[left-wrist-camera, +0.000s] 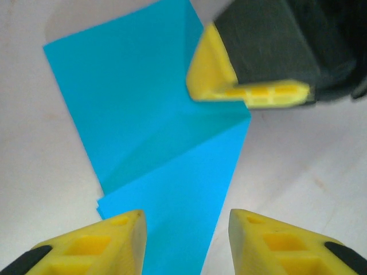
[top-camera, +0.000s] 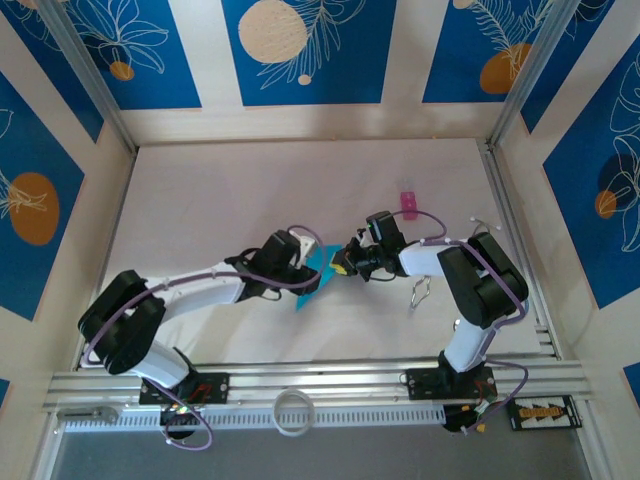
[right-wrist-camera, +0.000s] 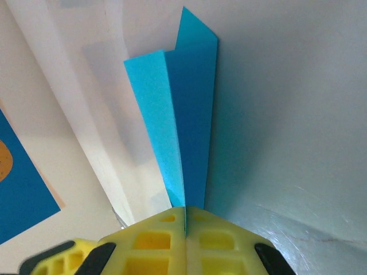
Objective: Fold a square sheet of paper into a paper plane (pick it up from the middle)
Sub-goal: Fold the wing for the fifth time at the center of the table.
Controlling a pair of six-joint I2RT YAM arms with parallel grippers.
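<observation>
Cyan paper sheet point(top-camera: 318, 268), folded, creased. Right tool point(right-wrist-camera: 185, 220), at sheet's 3 o'clock: clamped on its edge. Left tool point(left-wrist-camera: 186, 229), at 9 o'clock: fingers apart, sheet between them.

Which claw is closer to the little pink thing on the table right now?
Right. The right claw, shut on the blue paper, sits down-left of the pink thing in the top view; the left claw is open farther left, beyond the paper.

Pale tabletop point(top-camera: 250, 190), cream walls point(top-camera: 210, 60) w/ blue leaf-print panels point(top-camera: 340, 60), alu rail point(top-camera: 320, 380) at near edge
</observation>
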